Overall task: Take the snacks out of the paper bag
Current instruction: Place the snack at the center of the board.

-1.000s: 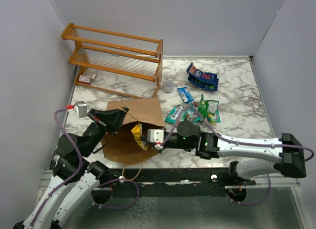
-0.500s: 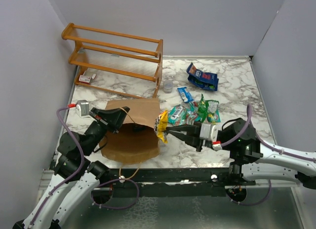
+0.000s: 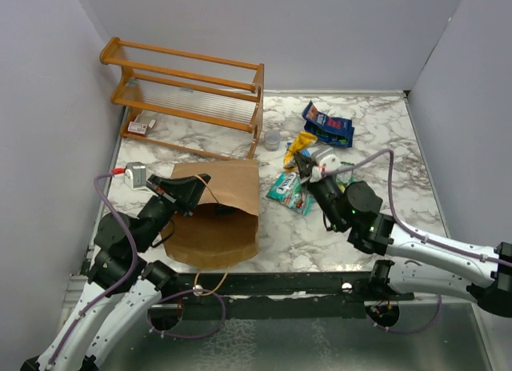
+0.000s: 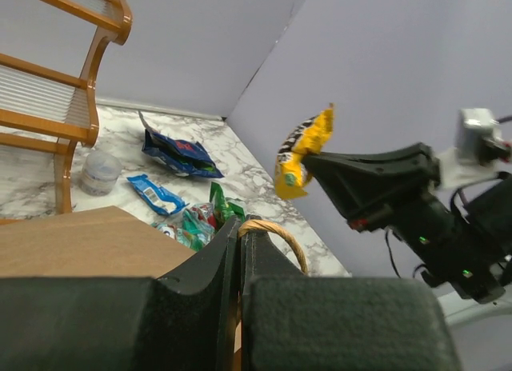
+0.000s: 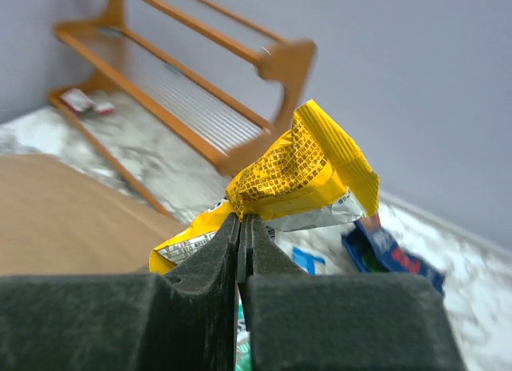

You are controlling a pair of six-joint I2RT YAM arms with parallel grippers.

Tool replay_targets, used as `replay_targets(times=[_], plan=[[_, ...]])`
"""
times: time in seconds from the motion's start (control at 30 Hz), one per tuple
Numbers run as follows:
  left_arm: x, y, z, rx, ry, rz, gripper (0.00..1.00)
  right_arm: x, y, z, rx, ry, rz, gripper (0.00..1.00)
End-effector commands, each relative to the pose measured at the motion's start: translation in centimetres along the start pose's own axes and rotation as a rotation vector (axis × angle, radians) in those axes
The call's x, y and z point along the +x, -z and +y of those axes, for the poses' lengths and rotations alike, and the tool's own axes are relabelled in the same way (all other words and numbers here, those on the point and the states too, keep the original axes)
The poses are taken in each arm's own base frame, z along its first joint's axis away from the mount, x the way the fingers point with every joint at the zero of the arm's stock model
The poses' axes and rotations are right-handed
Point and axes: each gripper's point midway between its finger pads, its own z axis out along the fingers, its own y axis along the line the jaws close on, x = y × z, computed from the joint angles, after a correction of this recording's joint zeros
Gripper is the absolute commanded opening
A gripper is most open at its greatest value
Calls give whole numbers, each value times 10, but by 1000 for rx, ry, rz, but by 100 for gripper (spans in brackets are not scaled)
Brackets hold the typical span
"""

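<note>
The brown paper bag (image 3: 228, 187) lies on its side on the marble table, its mouth toward me. My left gripper (image 3: 194, 181) is shut on the bag's twisted paper handle (image 4: 272, 231). My right gripper (image 3: 301, 157) is shut on a yellow snack packet (image 3: 301, 141) and holds it in the air above the packets on the table; it shows clearly in the right wrist view (image 5: 300, 175) and in the left wrist view (image 4: 302, 151). Blue and green snack packets (image 3: 290, 187) lie right of the bag, with a dark blue one (image 3: 328, 125) farther back.
An orange wooden rack (image 3: 188, 95) stands at the back left, with a small red-and-white packet (image 3: 139, 127) under it. A small clear cup (image 3: 273, 139) sits by the rack's right end. Grey walls close in the table on three sides.
My right gripper pulled the yellow packet out of the bag's mouth, swung right, then carried it back and up over the pile of packets. The left gripper kept hold of the handle.
</note>
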Motion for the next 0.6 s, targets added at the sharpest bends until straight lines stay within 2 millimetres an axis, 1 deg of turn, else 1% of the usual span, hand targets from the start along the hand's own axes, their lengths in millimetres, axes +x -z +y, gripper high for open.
replay_targets(times=[0.0, 0.13, 0.23, 0.3, 0.4, 0.5, 0.57], plan=[[-19, 4, -10, 17, -17, -54, 0, 48, -18, -43, 144, -185, 163, 1], [-19, 5, -11, 22, -14, -53, 0, 108, -36, -55, 138, -289, 330, 1], [-19, 7, -12, 25, -9, -52, 0, 146, -46, -68, 149, -401, 426, 1], [-19, 9, -12, 25, -8, -54, 0, 162, -51, -75, 177, -435, 456, 1], [-20, 11, -13, 26, -8, -54, 0, 185, -62, -78, 197, -445, 500, 1], [-21, 12, -15, 32, -12, -53, 0, 215, -66, -82, 248, -422, 569, 1], [-22, 13, -16, 34, -14, -52, 0, 234, -65, -84, 276, -410, 612, 3]])
